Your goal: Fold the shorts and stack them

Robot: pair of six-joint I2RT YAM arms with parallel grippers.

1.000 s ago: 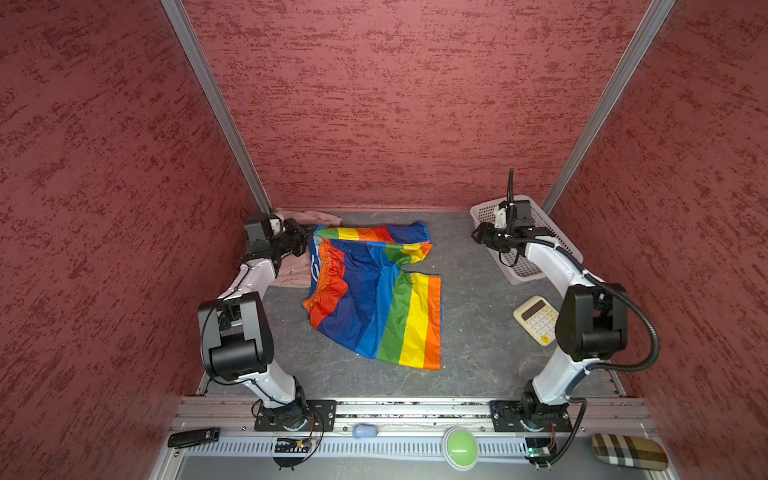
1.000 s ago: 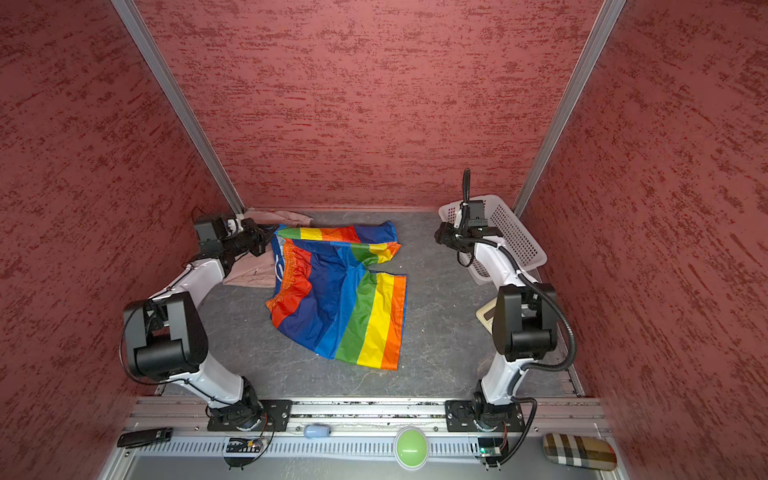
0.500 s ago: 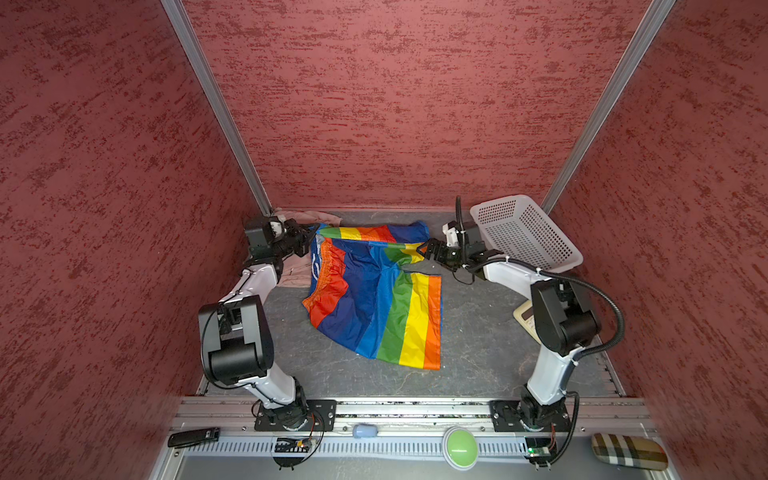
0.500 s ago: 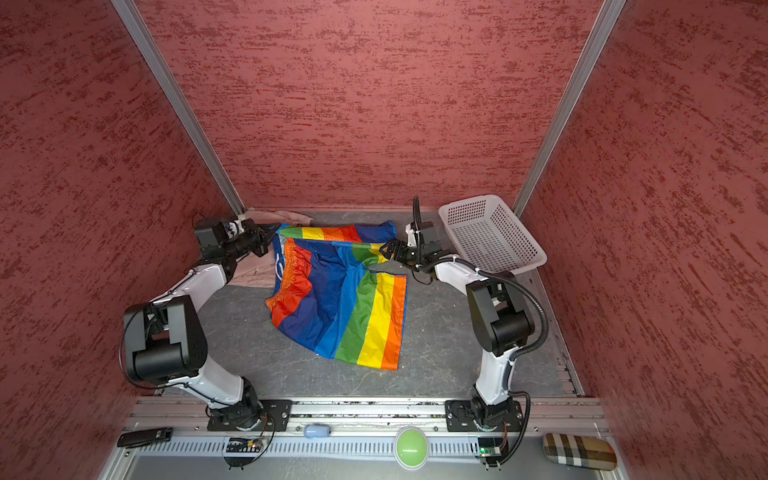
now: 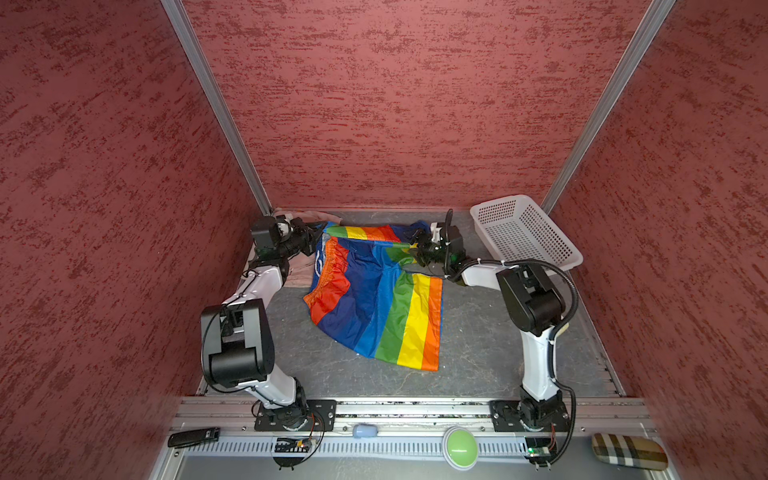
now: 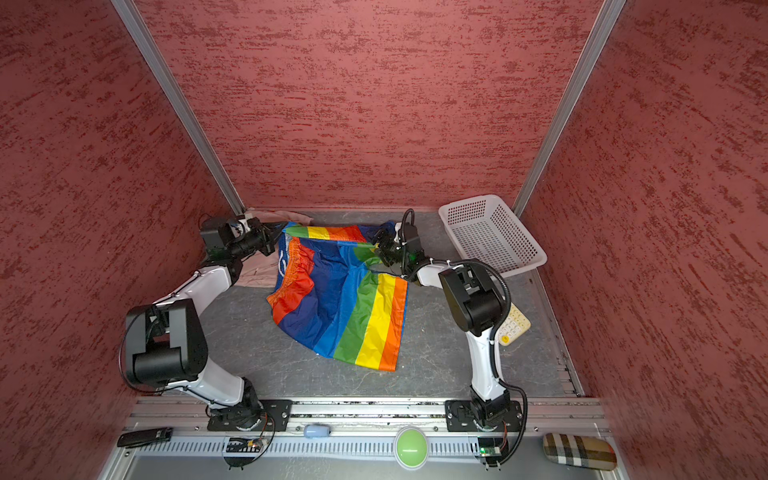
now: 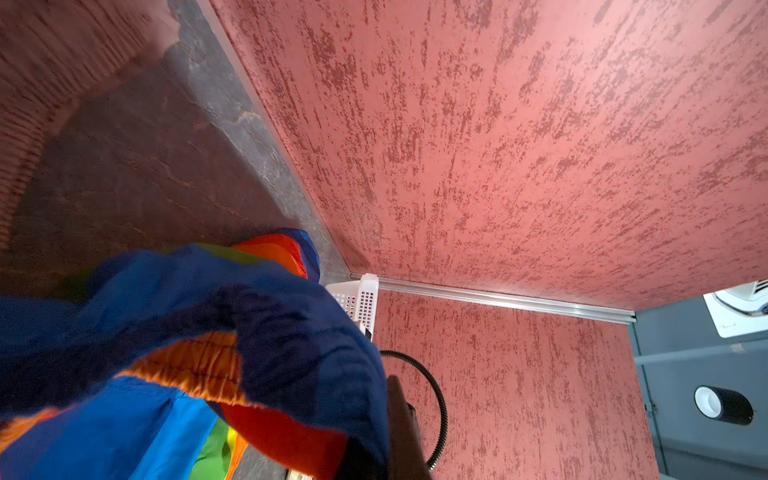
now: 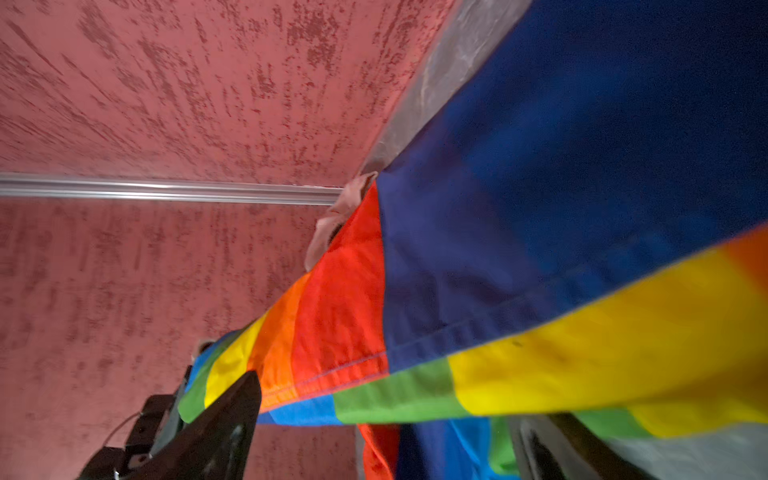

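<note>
At the far left, a corner of the gathered waistband of the rainbow shorts [image 5: 374,307] is being held clenched in the fingers [image 7: 401,419] of the left gripper [image 5: 311,242], just as a second ago. In the left wrist view the navy and orange cloth is being bunched right over them. Beside that arm, by the far left corner, a pale pink cloth [image 5: 300,272] is lying crumpled and is being partly covered by the rainbow pair; whether it is one pair or two cannot be told.

The rainbow shorts are being left spread, unfolded, across the middle of the tabletop [image 5: 478,340]. They are shiny and lightly wrinkled, with the waist turned leftward, one leg being laid toward the front and another part being stretched along the back edge.

At the right end of that far part the change is being seen. The right gripper [image 5: 417,249], which was hovering by the white basket [image 5: 498,210] a second ago, is now being brought onto the hem. Its fingers [image 8: 216,419] are being kept released and spread, with the hem lying between them but not yet pinched. A two-cornered hold is judged to be in preparation for the first fold; nothing is yet folded or stacked.
</note>
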